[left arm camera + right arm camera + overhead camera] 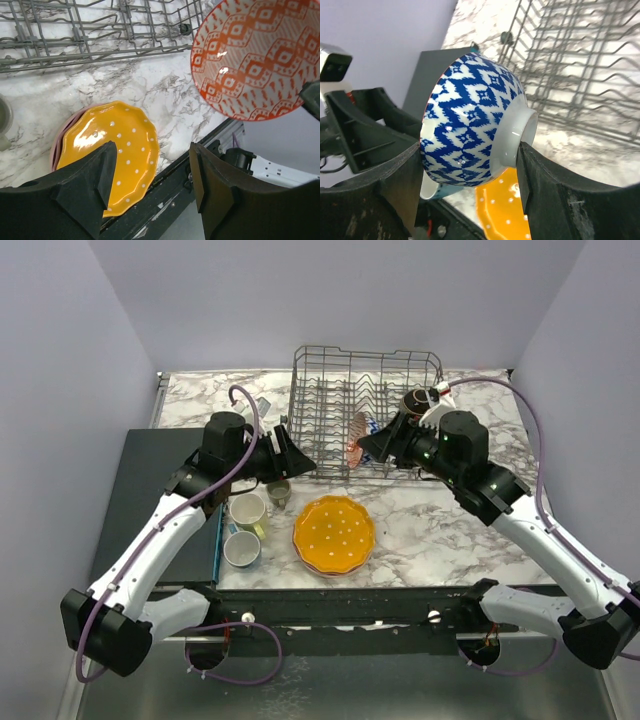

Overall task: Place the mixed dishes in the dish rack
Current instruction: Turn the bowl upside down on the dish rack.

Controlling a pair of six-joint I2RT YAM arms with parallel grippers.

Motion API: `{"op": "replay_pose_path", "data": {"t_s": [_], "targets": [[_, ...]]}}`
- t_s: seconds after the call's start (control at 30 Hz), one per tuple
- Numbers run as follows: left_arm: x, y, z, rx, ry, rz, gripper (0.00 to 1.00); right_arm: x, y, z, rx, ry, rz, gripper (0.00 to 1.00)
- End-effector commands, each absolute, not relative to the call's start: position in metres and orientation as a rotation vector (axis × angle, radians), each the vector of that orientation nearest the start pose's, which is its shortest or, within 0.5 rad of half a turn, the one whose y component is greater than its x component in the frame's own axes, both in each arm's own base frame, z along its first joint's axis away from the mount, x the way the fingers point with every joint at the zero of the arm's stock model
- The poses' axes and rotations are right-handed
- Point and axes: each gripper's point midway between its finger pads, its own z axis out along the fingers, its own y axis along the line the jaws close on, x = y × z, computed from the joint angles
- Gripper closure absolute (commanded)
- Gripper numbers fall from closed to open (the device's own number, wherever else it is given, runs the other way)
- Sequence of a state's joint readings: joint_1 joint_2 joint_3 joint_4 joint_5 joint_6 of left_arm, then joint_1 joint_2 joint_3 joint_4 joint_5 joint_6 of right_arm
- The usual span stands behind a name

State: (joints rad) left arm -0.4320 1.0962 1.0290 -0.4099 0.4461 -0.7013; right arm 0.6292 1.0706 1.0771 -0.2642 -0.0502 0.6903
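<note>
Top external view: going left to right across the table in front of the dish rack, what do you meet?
Dark mat → yellow mug → small olive cup → orange dotted plate.

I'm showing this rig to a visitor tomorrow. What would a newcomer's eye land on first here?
First, the patterned bowl, blue outside and orange-red inside, held sideways in the right gripper over the front part of the dish rack. Next, the bright orange dotted plate lying on the marble table between the arms, with mugs to its left. The left gripper hangs open and empty nearby.
</note>
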Motion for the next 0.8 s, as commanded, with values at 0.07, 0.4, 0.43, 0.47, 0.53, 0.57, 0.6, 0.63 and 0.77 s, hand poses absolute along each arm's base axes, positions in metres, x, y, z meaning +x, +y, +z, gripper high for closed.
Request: {"op": "replay_pose_path", "data": {"t_s": [0.07, 0.4, 0.43, 0.47, 0.53, 0.57, 0.6, 0.63, 0.77], "targets": [[0.251, -0.214, 0.259, 0.051, 2.205, -1.028, 0.34, 0.299, 0.216, 0.315, -0.034, 1.966, 0.643, 0.63], [0.240, -0.204, 0.232, 0.110, 2.265, -0.958, 0.34, 0.326, 0.190, 0.297, -0.122, 2.059, 0.286, 0.64], [0.239, -0.204, 0.230, 0.116, 2.270, -0.954, 0.33, 0.329, 0.188, 0.295, -0.126, 2.070, 0.255, 0.64], [0.238, -0.204, 0.228, 0.127, 2.274, -0.956, 0.33, 0.331, 0.185, 0.293, -0.131, 2.082, 0.217, 0.64], [0.235, -0.205, 0.225, 0.147, 2.282, -0.962, 0.31, 0.337, 0.179, 0.288, -0.134, 2.101, 0.148, 0.64], [0.233, -0.205, 0.224, 0.162, 2.281, -0.969, 0.31, 0.339, 0.177, 0.287, -0.136, 2.104, 0.117, 0.64], [0.231, -0.206, 0.223, 0.177, 2.282, -0.975, 0.30, 0.343, 0.173, 0.286, -0.135, 2.103, 0.082, 0.64], [0.230, -0.206, 0.223, 0.188, 2.279, -0.978, 0.30, 0.345, 0.170, 0.285, -0.136, 2.105, 0.047, 0.64], [0.223, -0.205, 0.220, 0.229, 2.273, -0.982, 0.29, 0.360, 0.159, 0.277, -0.137, 2.120, -0.105, 0.64]]}}
